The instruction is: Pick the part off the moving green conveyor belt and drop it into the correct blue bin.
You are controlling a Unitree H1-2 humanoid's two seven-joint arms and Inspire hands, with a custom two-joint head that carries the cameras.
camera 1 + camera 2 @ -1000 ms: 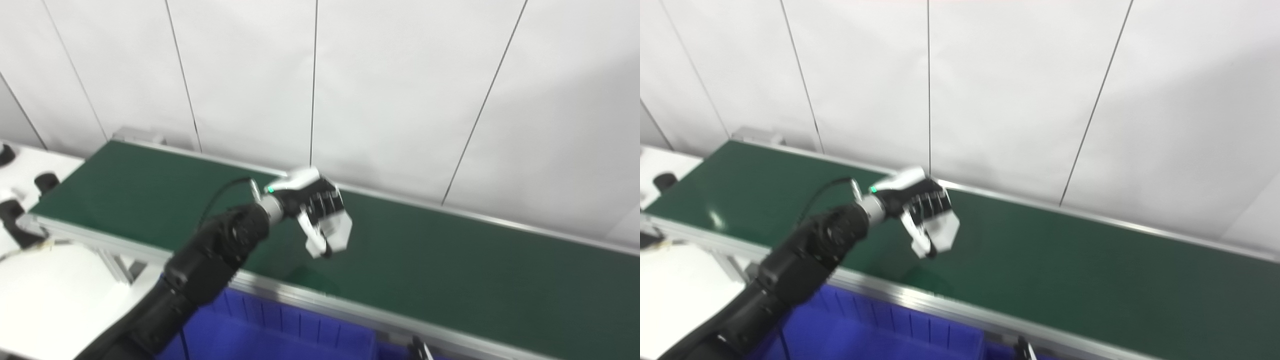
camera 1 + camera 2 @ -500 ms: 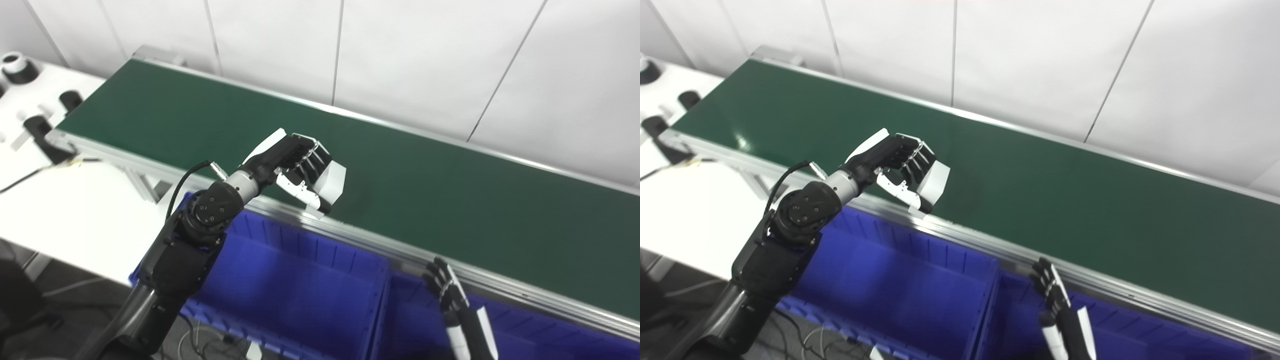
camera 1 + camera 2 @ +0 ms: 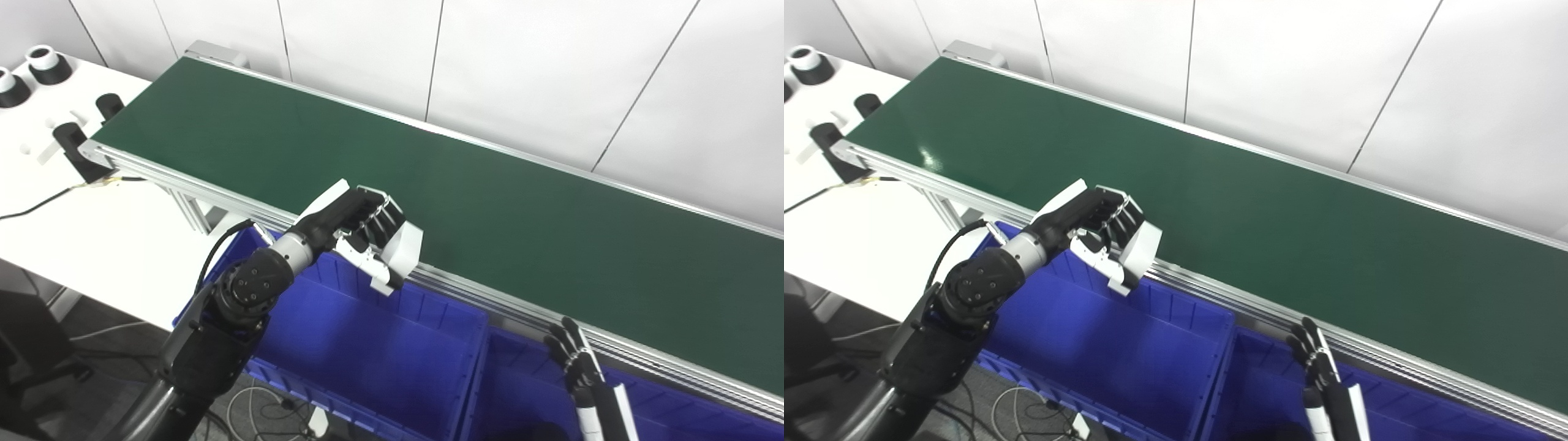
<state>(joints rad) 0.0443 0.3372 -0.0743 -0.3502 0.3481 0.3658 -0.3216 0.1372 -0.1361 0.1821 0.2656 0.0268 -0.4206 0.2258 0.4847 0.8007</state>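
Observation:
My left hand (image 3: 358, 223) is shut on a white blocky part (image 3: 405, 246). It hangs at the near rail of the green conveyor belt (image 3: 502, 202), just above the far wall of the left blue bin (image 3: 367, 349). No other part shows on the belt. My right hand (image 3: 576, 366) stands low at the picture's bottom edge, fingers apart and holding nothing, over the right blue bin (image 3: 520, 392).
A white table (image 3: 92, 226) lies to the left with black and white round parts (image 3: 43, 61) at its far corner and a black cable (image 3: 37, 202) running across it. A white panelled wall stands right behind the belt. Cables lie on the floor below the bins.
The camera has tilted down, bringing the bins and my right hand into view. My left hand has carried the white part from over the belt back to its near rail, above the left bin.

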